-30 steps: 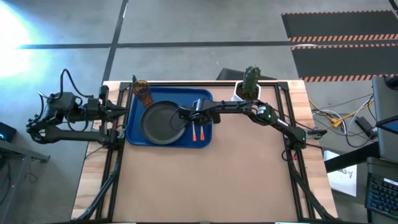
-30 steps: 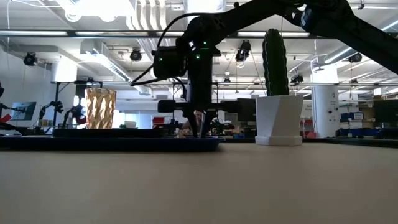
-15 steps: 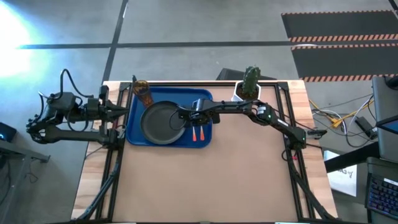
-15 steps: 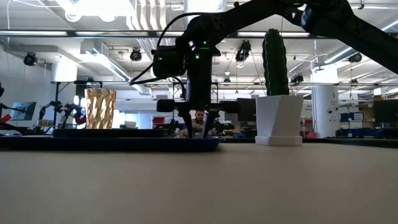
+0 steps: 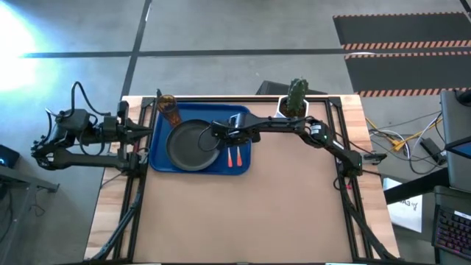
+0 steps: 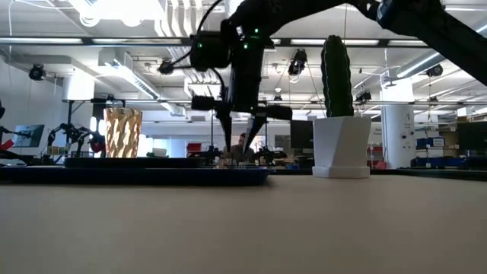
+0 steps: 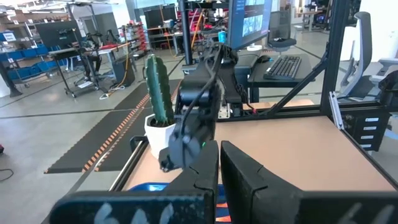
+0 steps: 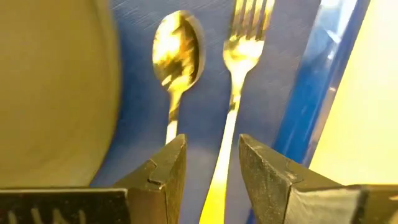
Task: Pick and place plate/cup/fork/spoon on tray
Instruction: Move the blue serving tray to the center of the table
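Observation:
The blue tray (image 5: 243, 118) lies at the table's far left. On it are the dark plate (image 5: 193, 145), the amber cup (image 5: 169, 108) at its far left corner, and the spoon (image 8: 177, 46) and fork (image 8: 245, 37) side by side, right of the plate, orange handles toward the near edge (image 5: 234, 157). The spoon is the one nearer the plate. My right gripper (image 6: 240, 144) hangs open above the tray, fingers pointing down, over the fork's handle (image 8: 219, 180), touching nothing. My left gripper (image 7: 219, 180) is shut and empty beside the tray's left edge (image 5: 138, 135).
A white pot with a green cactus (image 5: 294, 99) stands at the table's far edge, right of the tray; it also shows in the low view (image 6: 340, 144). Bare brown table (image 5: 250, 213) lies in front of the tray. Black frame rails run along both table sides.
My right gripper has opened its fingers, which stood close together down at the tray, and has then gone straight up clear of the tray. The fork and spoon stay flat on the tray.

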